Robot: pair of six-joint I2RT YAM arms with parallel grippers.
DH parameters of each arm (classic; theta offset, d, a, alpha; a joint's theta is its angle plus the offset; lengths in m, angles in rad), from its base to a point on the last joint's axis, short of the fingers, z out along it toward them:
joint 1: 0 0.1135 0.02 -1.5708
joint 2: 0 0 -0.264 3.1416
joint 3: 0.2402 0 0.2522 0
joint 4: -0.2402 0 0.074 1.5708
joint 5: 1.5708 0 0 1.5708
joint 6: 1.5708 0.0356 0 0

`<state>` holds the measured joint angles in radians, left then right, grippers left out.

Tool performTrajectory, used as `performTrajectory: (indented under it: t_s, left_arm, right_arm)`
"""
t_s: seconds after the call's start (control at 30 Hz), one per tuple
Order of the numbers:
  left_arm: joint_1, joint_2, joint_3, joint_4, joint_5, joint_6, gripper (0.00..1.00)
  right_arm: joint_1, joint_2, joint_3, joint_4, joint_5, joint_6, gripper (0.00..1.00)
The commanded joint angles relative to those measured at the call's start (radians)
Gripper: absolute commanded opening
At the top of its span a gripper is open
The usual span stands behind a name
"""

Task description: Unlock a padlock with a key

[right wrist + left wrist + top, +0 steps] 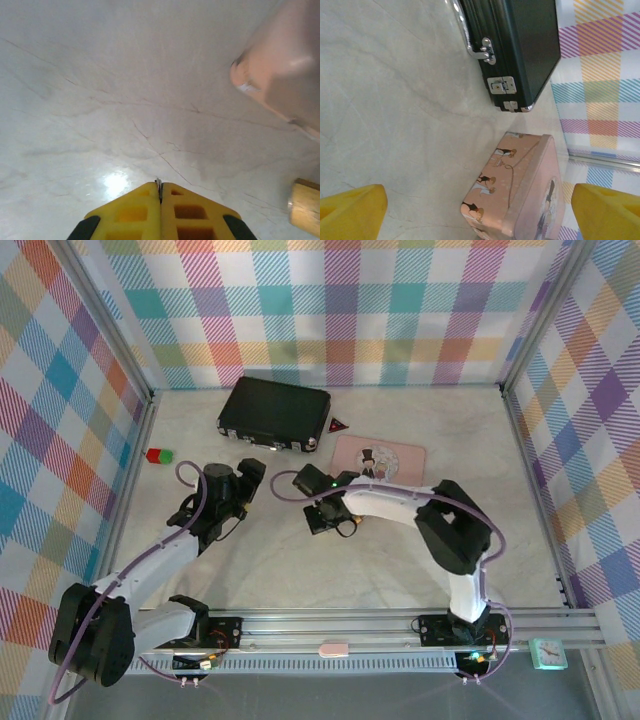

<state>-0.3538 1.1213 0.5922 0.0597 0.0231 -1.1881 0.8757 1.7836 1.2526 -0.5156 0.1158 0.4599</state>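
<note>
Barely visible, the key (158, 183) is a thin grey sliver poking from the seam of the right hand (160, 189). That hand's yellow fingers are pressed fully together on it, low over the marbled surface (100, 100). The brass-gold padlock (305, 207) lies on the surface near the pink tin (280, 65), on the tin's side that faces the arms. The left hand (480, 212) hangs spread wide and holds nothing, also on that side of the pink tin, with the black case (520, 45) to the left of the tin.

The hold on the key looks slight, so it could twist or slip out once pressed against the lock. The padlock lies loose with nothing pinning it, so a push from the key would probably slide it toward the pink tin instead of seating. Which way the keyhole faces cannot be told.
</note>
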Motion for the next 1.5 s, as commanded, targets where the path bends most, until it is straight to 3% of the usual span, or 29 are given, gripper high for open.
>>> performTrajectory:
  t_s: [0.0,0.17,0.27,0.37,0.53,0.73,0.83,1.0,1.37,1.47]
  left_arm:
    - [-0.019,0.026,0.012,0.081,0.041,0.005,0.94]
    - [-0.066,0.076,0.037,0.159,0.068,0.002,0.94]
    - [-0.105,0.120,0.017,0.263,0.072,-0.134,0.93]
    - [-0.179,0.142,-0.002,0.387,0.008,-0.219,0.90]
    - [-0.272,0.133,0.043,0.438,-0.102,-0.071,0.75]
    - [-0.293,0.184,0.023,0.595,-0.040,0.026,0.66]
    - [-0.303,0.237,-0.009,0.757,-0.006,0.041,0.61]
    - [-0.328,0.318,-0.013,0.936,0.040,0.090,0.59]
    - [-0.352,0.394,0.007,0.985,0.038,0.112,0.59]
    - [-0.356,0.421,0.016,1.030,0.052,0.101,0.55]
  right_arm:
    - [-0.047,-0.114,-0.056,0.171,-0.085,0.041,0.00]
    - [-0.098,-0.215,-0.174,0.369,-0.189,0.115,0.00]
    - [-0.115,-0.279,-0.270,0.563,-0.214,0.191,0.00]
    - [-0.116,-0.316,-0.323,0.666,-0.152,0.299,0.00]
    - [-0.141,-0.335,-0.337,0.678,-0.080,0.500,0.00]
    - [-0.213,-0.378,-0.332,0.693,-0.125,0.601,0.00]
    - [-0.237,-0.379,-0.330,0.712,-0.158,0.652,0.00]
    - [-0.263,-0.358,-0.355,0.797,-0.218,0.746,0.00]
    - [-0.270,-0.342,-0.377,0.866,-0.249,0.797,0.00]
    - [-0.271,-0.329,-0.374,0.879,-0.257,0.806,0.00]
